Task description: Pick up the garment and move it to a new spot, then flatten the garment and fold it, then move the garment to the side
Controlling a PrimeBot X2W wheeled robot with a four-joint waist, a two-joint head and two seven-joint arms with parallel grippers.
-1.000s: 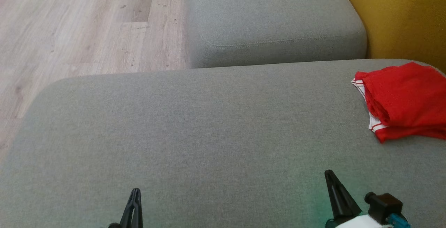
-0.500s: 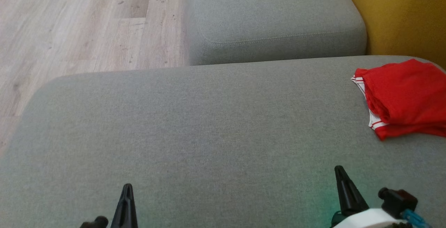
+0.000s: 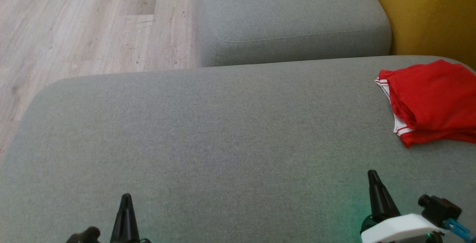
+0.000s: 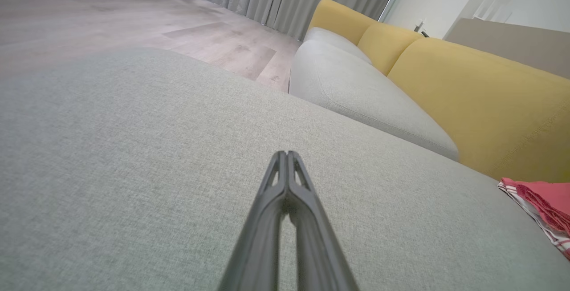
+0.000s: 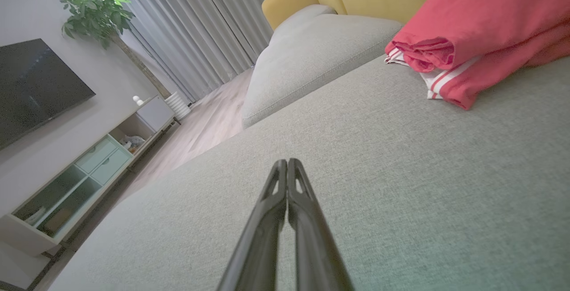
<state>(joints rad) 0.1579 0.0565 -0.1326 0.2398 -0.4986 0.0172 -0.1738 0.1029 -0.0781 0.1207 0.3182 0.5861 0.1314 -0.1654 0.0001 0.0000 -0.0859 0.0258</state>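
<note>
Red garment (image 3: 431, 101) sits roughly folded at the far right of the grey sofa seat (image 3: 223, 142), likely soft, light, floppy, best pinched at its white-striped edge; left gripper (image 3: 126, 197) and right gripper (image 3: 372, 173) fingers pressed together, empty.

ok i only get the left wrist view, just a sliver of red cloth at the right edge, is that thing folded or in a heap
observer: roughly folded. In the head view the red fabric garment with white striped trim lies in layers at the right end of the grey fabric sofa cushion.
operator: is the right hand on it
observer: no, the right hand is shut with nothing in it. It sits apart from the garment, over bare cushion nearer the robot.
operator: top layer flat
observer: not quite. The right wrist view shows the top layer rolled over into a thick fold at its near edge.
</note>
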